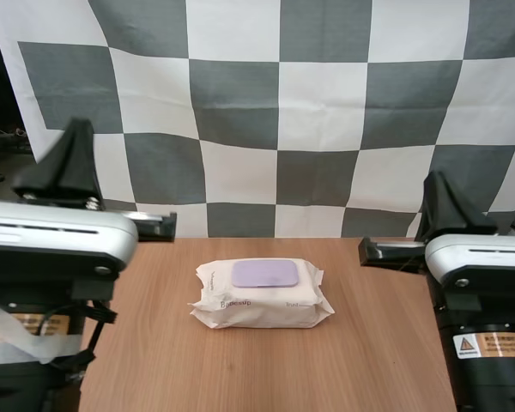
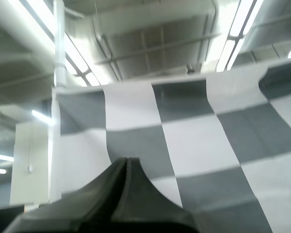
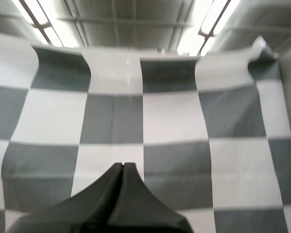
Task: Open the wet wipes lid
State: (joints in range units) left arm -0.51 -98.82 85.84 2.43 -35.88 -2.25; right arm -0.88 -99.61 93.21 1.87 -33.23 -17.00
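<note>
The pack (image 1: 260, 302) is a soft cream pouch with faint print on its front. It lies flat just below the centre of the high view, its long side across the frame. Its rounded lilac lid (image 1: 265, 274) sits shut, flat on top.

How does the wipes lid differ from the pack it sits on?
The lid is lilac, the pack cream with print. The lid is a flat, smooth rounded rectangle; the pack is a bulging soft wrapper with crimped ends. The lid covers just the middle of the pack's top. Both run lengthwise across the table, and neither is touched.
</note>
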